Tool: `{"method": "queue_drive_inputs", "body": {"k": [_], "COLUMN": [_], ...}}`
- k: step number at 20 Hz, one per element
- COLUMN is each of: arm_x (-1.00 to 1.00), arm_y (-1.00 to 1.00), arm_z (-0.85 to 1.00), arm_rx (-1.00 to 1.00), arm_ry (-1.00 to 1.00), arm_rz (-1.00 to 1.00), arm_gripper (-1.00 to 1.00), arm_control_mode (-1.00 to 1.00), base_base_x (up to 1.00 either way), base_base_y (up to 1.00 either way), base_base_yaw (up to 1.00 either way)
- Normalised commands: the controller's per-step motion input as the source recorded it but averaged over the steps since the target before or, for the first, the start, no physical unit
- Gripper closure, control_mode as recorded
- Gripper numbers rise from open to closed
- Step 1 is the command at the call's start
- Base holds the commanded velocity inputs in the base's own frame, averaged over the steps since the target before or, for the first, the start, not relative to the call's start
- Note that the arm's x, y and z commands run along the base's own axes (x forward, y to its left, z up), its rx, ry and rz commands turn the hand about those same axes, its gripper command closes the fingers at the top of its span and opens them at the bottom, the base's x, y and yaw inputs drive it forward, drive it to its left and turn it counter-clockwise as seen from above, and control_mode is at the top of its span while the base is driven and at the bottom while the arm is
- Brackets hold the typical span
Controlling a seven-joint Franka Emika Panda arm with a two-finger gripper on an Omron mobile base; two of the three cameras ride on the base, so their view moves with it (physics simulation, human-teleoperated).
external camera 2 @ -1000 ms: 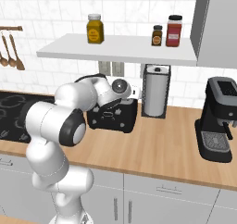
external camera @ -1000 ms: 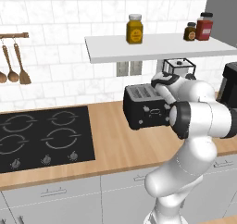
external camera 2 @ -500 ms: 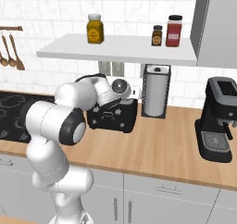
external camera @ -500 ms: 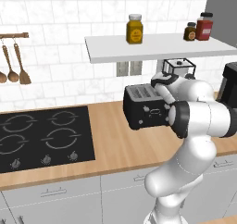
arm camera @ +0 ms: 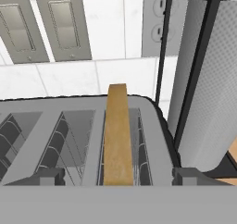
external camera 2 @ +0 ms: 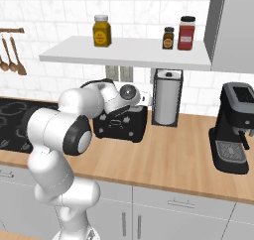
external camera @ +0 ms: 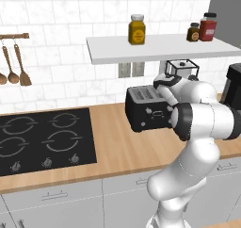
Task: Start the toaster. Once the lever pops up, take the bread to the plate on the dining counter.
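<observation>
- The gripper (arm camera: 118, 174) hangs right over the toaster (arm camera: 88, 140), jaws spread wide, one dark tip at 8 o'clock and one at 4 o'clock in the hand view, nothing held between them.
- The bread (arm camera: 116, 135) stands on edge in the toaster's right-hand slot, poking up between the two tips with bare slot showing on both sides.
- The other slots, at 9 o'clock of the slice, sit open with their wire guides showing.
- A paper towel holder (arm camera: 203, 79) crowds the toaster at 3 o'clock, just beside its rounded edge; tight room there.
- Wall switch plates (arm camera: 41, 24) run across 12 o'clock, behind the toaster.
- From the right base view the arm covers the top of the toaster (external camera 2: 121, 125); the slots are hidden.
- On the left base view open wood counter (external camera: 113, 147) lies between toaster (external camera: 148, 109) and hob (external camera: 44, 140).
</observation>
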Motion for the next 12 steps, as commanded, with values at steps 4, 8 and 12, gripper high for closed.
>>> {"method": "queue_drive_inputs", "body": {"k": [4,8,12], "arm_x": [0.0,0.0,0.0], "arm_y": [0.0,0.0,0.0], "arm_z": [0.0,0.0,0.0], "arm_rx": [0.0,0.0,0.0], "arm_ry": [0.0,0.0,0.0], "arm_rz": [0.0,0.0,0.0], "arm_gripper": [1.0,1.0,1.0], "arm_control_mode": [-1.0,-1.0,-1.0], "base_base_x": [0.0,0.0,0.0], "base_base_y": [0.0,0.0,0.0], "base_base_yaw": [0.0,0.0,0.0]}}
